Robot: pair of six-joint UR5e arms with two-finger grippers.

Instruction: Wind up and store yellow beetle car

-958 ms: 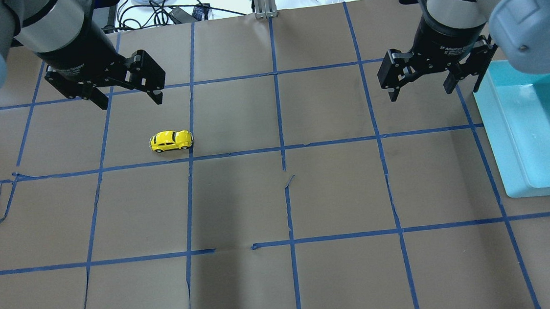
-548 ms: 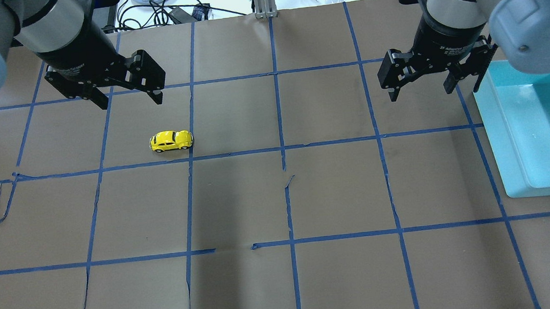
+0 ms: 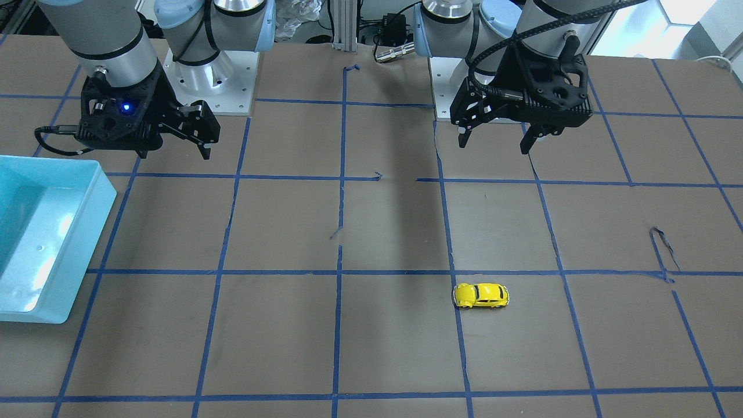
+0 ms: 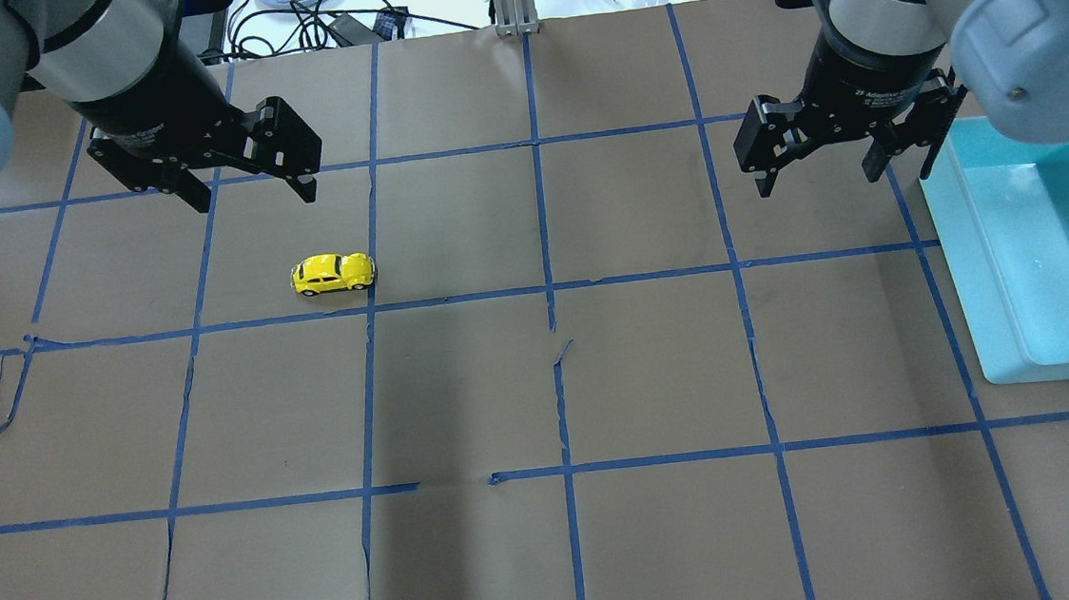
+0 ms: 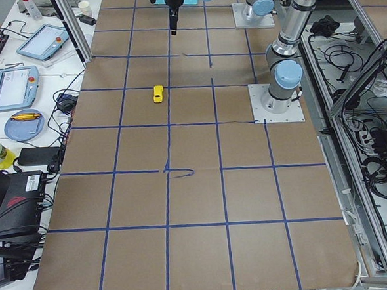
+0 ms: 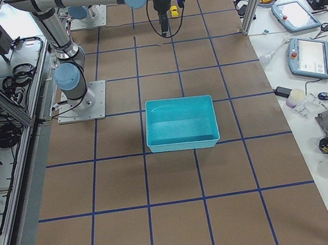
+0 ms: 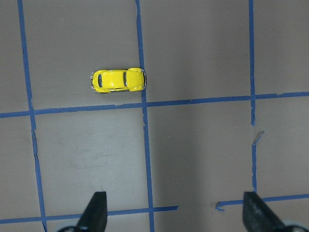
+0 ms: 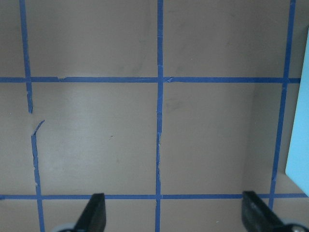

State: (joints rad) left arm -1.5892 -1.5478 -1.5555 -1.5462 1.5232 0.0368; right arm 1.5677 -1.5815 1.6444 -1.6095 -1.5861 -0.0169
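Jaws on both the left gripper [image 4: 256,201] and the right gripper [image 4: 816,184] stood spread wide, holding nothing. No part of the task looked done. The yellow beetle car [image 4: 333,273] sat on its wheels on the table [image 4: 655,376], at about four o'clock from the left gripper in the overhead view, neither wound nor stored. The teal bin [image 4: 961,266], at the table's three o'clock edge, was empty.
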